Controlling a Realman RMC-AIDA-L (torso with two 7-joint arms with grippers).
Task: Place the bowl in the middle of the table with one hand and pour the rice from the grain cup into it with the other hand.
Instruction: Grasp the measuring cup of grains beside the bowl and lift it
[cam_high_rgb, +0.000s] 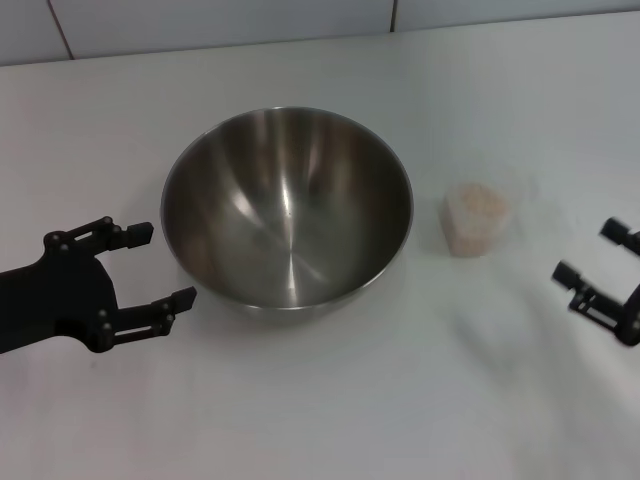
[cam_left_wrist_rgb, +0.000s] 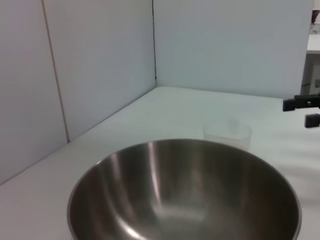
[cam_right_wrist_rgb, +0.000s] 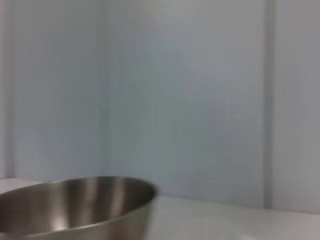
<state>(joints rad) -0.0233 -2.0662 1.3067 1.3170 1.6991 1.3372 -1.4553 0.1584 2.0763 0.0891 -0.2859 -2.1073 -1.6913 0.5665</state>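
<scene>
- Head view: the bowl (cam_high_rgb: 287, 207) stands upright on the white desk (cam_high_rgb: 320, 400), near its middle, with nothing inside.
- Head view: the cup (cam_high_rgb: 477, 218) stands upright on the desk to the bowl's right, apart from it, filled with rice (cam_high_rgb: 478, 205).
- Head view: the left claw (cam_high_rgb: 142, 267) is raised at the bowl's left, fingers spread and pointing at the bowl, just short of its wall, holding nothing.
- Head view: the right claw (cam_high_rgb: 590, 255) sits at the right edge, fingers spread toward the cup, well apart from it, holding nothing.
- Left wrist view: bowl (cam_left_wrist_rgb: 185, 192) close in front; cup (cam_left_wrist_rgb: 227, 136) beyond its far rim; right claw (cam_left_wrist_rgb: 306, 110) farther off.
- Right wrist view: only part of the bowl (cam_right_wrist_rgb: 75, 205) and a pale wall (cam_right_wrist_rgb: 180, 100) show.
</scene>
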